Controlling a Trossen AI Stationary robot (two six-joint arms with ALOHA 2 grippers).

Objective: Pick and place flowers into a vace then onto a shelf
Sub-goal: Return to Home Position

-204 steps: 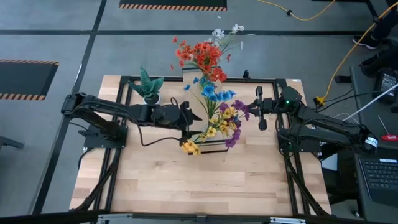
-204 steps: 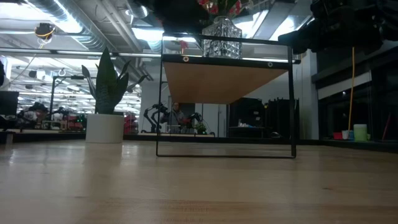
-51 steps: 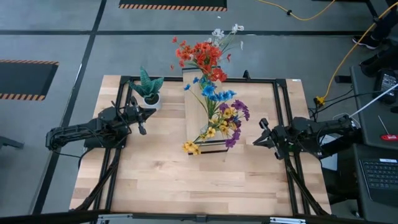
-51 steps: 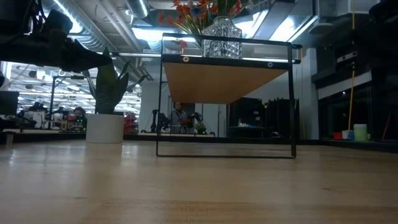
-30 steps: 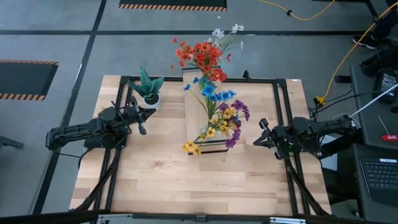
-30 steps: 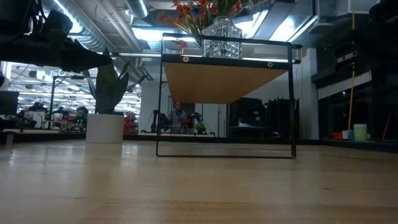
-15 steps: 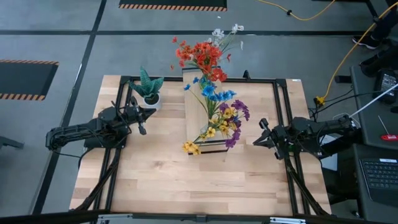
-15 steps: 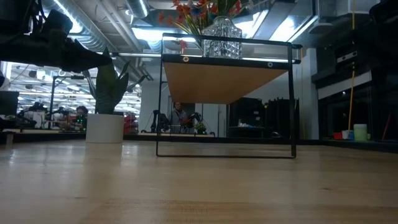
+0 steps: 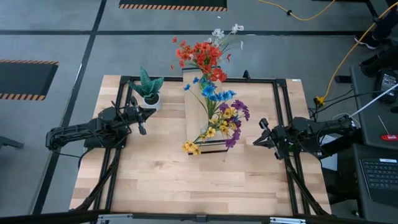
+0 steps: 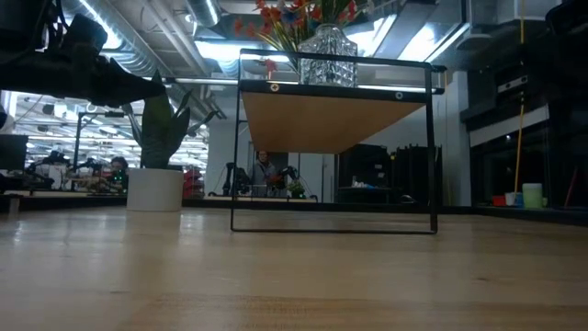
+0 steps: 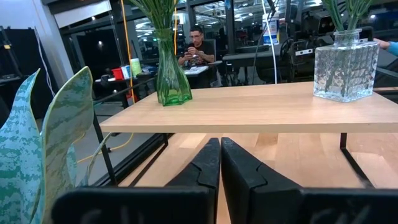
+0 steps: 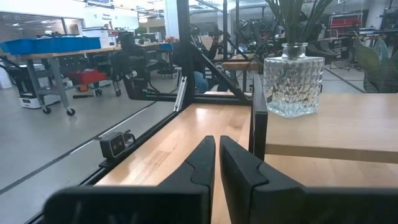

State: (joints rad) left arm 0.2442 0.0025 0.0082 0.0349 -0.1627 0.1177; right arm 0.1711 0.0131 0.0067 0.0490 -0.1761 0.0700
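Where flowers (image 9: 214,93) stand, left gripper (image 11: 220,142), right gripper (image 12: 216,139) flanking

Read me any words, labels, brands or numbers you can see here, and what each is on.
No readable text anywhere.
Shelf, clear vase, green vase, white pot: no markings visible.
Keyboard beside the table: keys too small to read.

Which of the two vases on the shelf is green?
The tall, slim, flared vase; the other vase is squat, square, clear faceted glass.
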